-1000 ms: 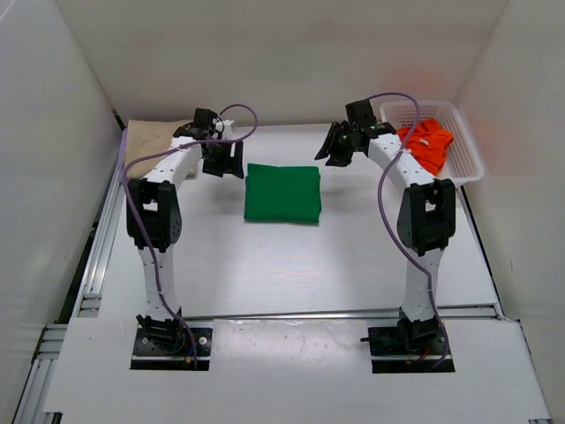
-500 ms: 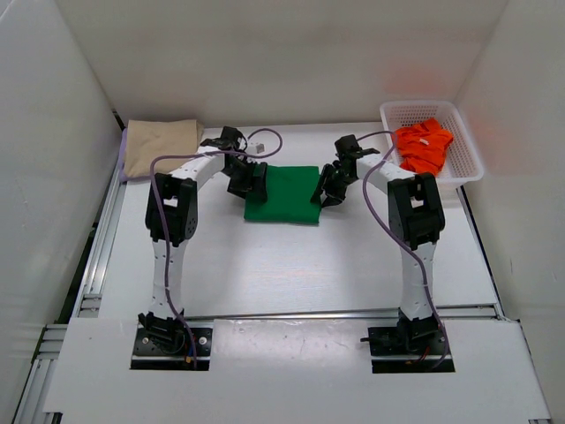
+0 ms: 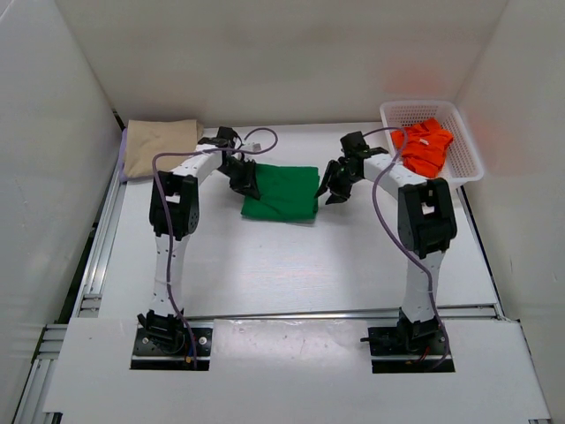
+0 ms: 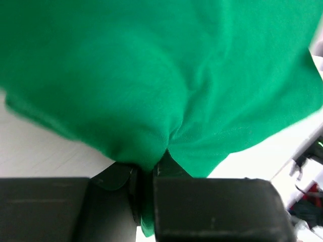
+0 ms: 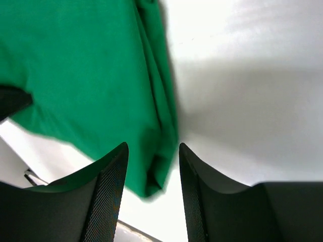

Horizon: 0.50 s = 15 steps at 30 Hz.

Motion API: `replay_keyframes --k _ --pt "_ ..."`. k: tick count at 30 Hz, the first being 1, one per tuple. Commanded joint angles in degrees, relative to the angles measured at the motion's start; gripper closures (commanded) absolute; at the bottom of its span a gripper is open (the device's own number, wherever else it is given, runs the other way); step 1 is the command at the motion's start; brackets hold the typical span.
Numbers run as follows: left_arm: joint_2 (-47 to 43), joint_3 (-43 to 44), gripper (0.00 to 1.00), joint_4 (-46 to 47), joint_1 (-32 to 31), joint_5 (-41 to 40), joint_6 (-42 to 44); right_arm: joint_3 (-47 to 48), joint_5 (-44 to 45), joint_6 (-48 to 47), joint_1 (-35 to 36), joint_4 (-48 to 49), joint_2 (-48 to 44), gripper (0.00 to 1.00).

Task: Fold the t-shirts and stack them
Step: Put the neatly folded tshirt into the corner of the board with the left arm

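Step in hand, I'd say: picking up the folded green shirt [image 3: 282,193] to stack it. It lies in the middle of the bench [image 3: 291,274]. Left gripper [image 4: 146,174] is clamped on its left edge, cloth puckered betw. the jaws. Right gripper [image 5: 151,151] hangs part-open astride the right edge, fold betw. the fingers, nothing pinched. Next move prob. has the left arm lifting the shirt alone while the right pulls away. Likely target: tan shirt [image 3: 159,146], folded flat at the far-left corner. Orange shirt [image 3: 422,146] is a crumpled heap in the basket [image 3: 470,159], far right, so not done yet. Green cloth: soft, matte, a neat rectangle w/ thick rounded doubled edges; basket is stiff white lattice
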Motion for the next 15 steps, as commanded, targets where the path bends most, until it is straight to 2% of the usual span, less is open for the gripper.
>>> replay_keyframes --k 1,2,4,5,8,9,12,15 --pt "-3.0 5.0 0.9 -4.6 2.1 -12.5 1.4 -1.8 2.9 -1.6 -1.7 -0.7 -8.5 0.5" --pt "-3.7 6.8 0.9 -5.5 2.1 -19.5 1.4 -2.4 2.9 -1.6 -2.3 -0.7 -10.5 0.5" --pt "-3.7 11.2 0.9 -6.1 1.5 -26.8 1.4 -3.2 3.9 -2.8 -2.8 -1.4 -12.3 0.5" --pt "-3.7 12.1 0.9 -6.1 0.5 -35.5 1.4 -3.9 4.7 -2.8 -2.8 -2.0 -13.8 0.5" --pt "-3.7 12.7 0.9 -1.4 -2.1 -48.6 1.4 -4.5 6.4 -4.1 -3.9 -2.7 -15.9 0.5" --pt "-3.7 12.7 0.9 -0.1 -3.2 -56.7 1.4 -5.0 6.4 -4.6 -4.0 -2.8 -15.9 0.5" --pt "-1.8 14.8 0.9 4.9 -4.4 -70.2 1.4 -5.6 6.9 -5.3 -4.0 -3.4 -17.2 0.5" --pt "0.7 20.3 0.9 8.2 -4.4 -78.5 1.4 -7.1 7.5 -5.3 -4.5 -3.4 -18.3 0.5"
